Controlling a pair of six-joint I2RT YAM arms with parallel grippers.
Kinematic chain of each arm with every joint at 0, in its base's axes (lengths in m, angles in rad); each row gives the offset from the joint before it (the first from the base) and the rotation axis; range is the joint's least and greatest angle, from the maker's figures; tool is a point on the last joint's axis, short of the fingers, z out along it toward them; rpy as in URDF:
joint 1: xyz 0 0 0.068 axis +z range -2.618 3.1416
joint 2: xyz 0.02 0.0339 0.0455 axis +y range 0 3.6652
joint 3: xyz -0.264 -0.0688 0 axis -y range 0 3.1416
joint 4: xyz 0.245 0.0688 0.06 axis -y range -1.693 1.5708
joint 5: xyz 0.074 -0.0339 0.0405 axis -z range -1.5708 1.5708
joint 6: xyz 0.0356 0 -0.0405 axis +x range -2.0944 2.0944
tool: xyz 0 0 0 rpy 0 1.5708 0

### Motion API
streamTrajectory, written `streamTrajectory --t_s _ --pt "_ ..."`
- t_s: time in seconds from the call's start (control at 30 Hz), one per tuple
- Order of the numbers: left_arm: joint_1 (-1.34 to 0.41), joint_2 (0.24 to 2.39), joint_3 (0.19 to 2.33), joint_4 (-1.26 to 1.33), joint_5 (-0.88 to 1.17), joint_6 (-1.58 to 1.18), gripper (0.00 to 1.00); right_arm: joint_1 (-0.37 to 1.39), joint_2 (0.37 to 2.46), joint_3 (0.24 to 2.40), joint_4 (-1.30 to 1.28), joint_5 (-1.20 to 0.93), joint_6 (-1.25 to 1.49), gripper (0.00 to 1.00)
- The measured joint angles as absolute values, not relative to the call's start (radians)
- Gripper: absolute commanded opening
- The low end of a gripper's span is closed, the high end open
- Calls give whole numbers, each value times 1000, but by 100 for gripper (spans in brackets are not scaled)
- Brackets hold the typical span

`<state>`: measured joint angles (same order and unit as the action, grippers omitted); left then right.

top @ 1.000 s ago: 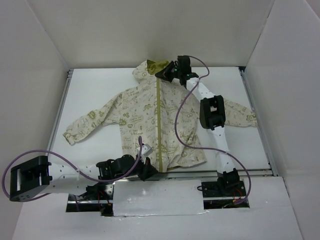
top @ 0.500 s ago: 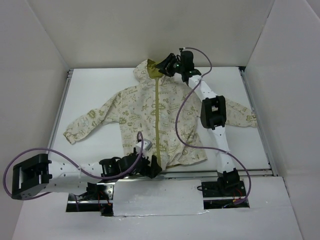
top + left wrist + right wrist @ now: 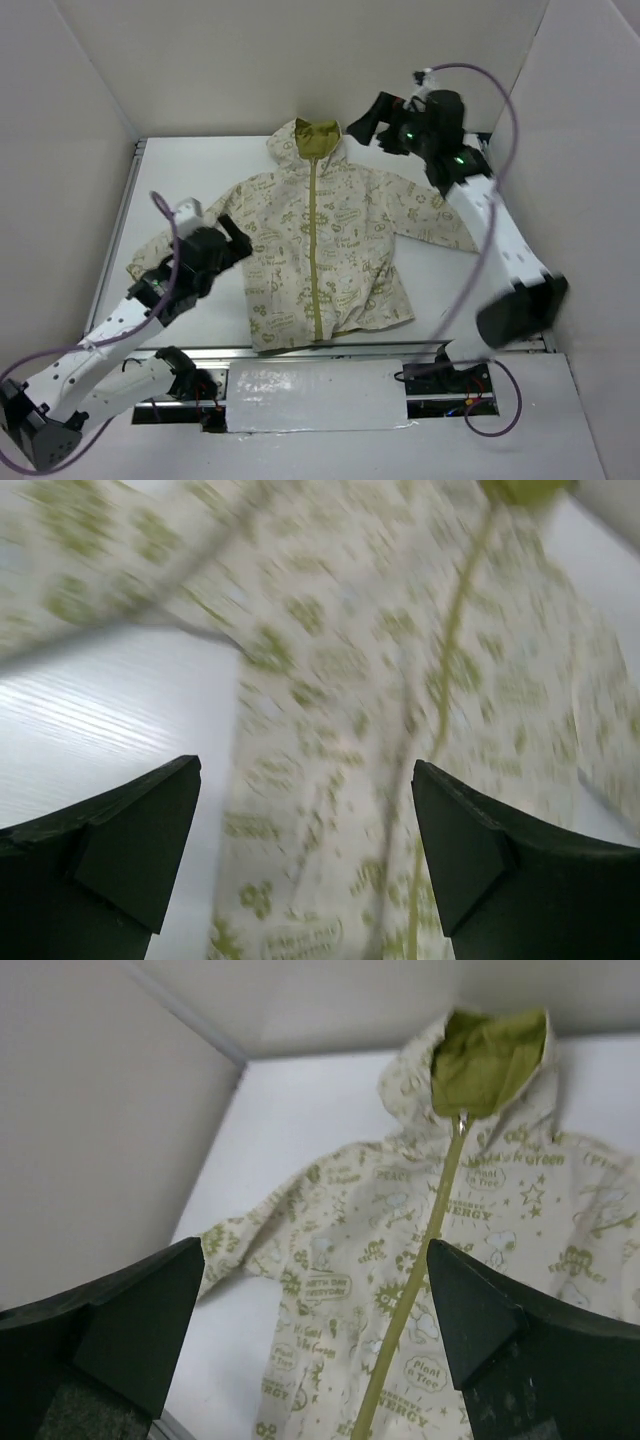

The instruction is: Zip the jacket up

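Jacket (image 3: 280, 240) lies flat on its back in the middle of the white table (image 3: 190, 170), hood (image 3: 315, 138) at 12 o'clock and hem at 6 o'clock, just short of the metal rail (image 3: 500, 346) along the table's near edge. Its olive zipper (image 3: 318, 250) runs in a straight line from hem to neck. One sleeve (image 3: 215, 212) stretches toward 8 o'clock, its cuff close to the table's edge there and partly under the left arm; the other sleeve (image 3: 420, 210) reaches toward 3 o'clock and passes under the right arm. White walls (image 3: 60, 150) close the table in at 9, 12 and 3 o'clock. Bare table shows at 10 to 11 o'clock beside the hood, at 1 to 2 o'clock, and at 4 to 5 o'clock beside the hem.

Left fingers (image 3: 228, 238) are spread wide and hold nothing; they hang over the jacket's side at about 8 o'clock, and their own view is blurred. Right fingers (image 3: 362, 118) are likewise spread wide and empty, raised above the table at 3 o'clock of the hood, clear of the fabric.
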<state>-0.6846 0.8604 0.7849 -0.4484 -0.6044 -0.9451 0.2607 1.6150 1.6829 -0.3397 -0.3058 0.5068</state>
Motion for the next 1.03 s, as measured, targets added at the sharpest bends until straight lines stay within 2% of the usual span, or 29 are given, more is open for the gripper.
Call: streamTrajectory --t_s 0.1,0.2,0.3,0.4,0.5,0.67,1.03 --pt "-425 831 882 -561 -571 -908 100 278 1229 1513 -365 -205 449 100" --pt "-227 839 1018 -663 -542 -850 99 278 945 1423 -410 -96 422 100" --pt "-124 838 1124 -720 -548 -792 99 276 738 1350 -510 -2 416 100" --pt "-111 788 1161 -765 -582 -737 99 310 600 1267 -619 81 425 100" --pt "-112 720 1161 -822 -632 -709 99 343 488 1210 -752 122 435 100" --pt "-112 585 1149 -885 -650 -683 99 345 369 1234 -888 193 435 100" --pt "-112 507 1145 -989 -651 -654 99 363 315 1223 -991 279 425 100"
